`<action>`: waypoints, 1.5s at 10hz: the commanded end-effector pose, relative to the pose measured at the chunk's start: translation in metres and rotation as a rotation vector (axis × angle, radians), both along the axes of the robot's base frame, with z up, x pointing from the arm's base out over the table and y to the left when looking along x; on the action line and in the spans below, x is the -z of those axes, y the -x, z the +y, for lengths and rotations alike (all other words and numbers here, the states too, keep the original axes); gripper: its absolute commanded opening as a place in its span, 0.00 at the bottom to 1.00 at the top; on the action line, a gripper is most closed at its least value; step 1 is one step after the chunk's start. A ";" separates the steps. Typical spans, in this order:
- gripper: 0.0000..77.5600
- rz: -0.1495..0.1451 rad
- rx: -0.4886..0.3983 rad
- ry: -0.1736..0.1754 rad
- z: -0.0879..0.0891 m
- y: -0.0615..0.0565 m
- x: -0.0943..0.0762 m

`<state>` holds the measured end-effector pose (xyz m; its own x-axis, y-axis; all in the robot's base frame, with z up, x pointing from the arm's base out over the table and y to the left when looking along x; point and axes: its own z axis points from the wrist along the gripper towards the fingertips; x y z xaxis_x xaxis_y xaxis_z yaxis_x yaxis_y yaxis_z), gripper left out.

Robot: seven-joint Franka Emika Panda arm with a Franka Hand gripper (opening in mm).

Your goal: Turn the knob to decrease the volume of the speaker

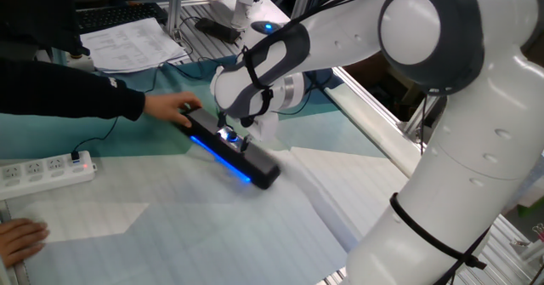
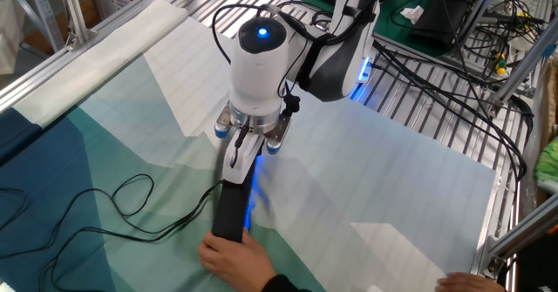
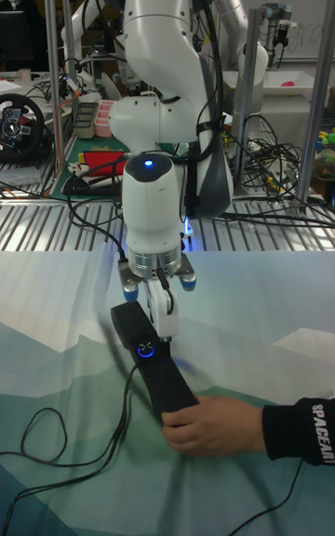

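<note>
The table (image 2: 418, 179), covered with a teal-and-white cloth, carries the whole setup. The white Franka arm (image 1: 442, 106) is bent low over it, wrist pointing straight down. The speaker (image 1: 228, 151) is held slightly off the cloth near the middle, blue strip lit along its front, and its thin black cable (image 2: 131, 207) is trailed off in loops across the cloth. One end of the speaker is held up by a person's hand (image 3: 209, 422); a second hand (image 1: 19, 238) is rested flat on the cloth well apart.

The gripper (image 3: 160, 329) is set a little to one side of the knob (image 3: 145, 348), which sits on the speaker's top face near the middle of its length, ringed in blue. The fingers (image 1: 245, 140) are seen down near the knob, spread wide apart; the knob is not clamped, though the contact is hidden by the wrist in most views.

Step in hand is judged as the person positioning the speaker under the open, waiting gripper. A wrist rotation in the volume-down direction is called for next, with a firm pinch and no sideways push.

A white power strip (image 1: 42, 172) is placed near the table edge, clear of the work. Papers (image 1: 127, 42) are stacked beyond. Risk is judged as the speaker being dragged round with the wrist; the holding hand is close to the gripper's path.
</note>
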<state>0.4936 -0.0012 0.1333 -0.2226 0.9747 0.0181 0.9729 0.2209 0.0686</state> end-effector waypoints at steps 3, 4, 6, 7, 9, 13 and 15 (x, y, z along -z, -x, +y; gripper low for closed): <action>1.00 0.005 -0.021 -0.003 0.001 -0.001 -0.003; 1.00 0.005 -0.022 -0.001 0.001 -0.001 -0.003; 1.00 0.005 -0.028 -0.002 0.001 -0.001 -0.004; 1.00 0.005 -0.027 -0.001 0.001 -0.001 -0.004; 1.00 0.006 -0.032 0.000 0.001 -0.001 -0.004; 1.00 0.008 -0.010 -0.005 0.001 -0.001 -0.003; 1.00 0.009 -0.015 -0.006 0.000 -0.001 -0.002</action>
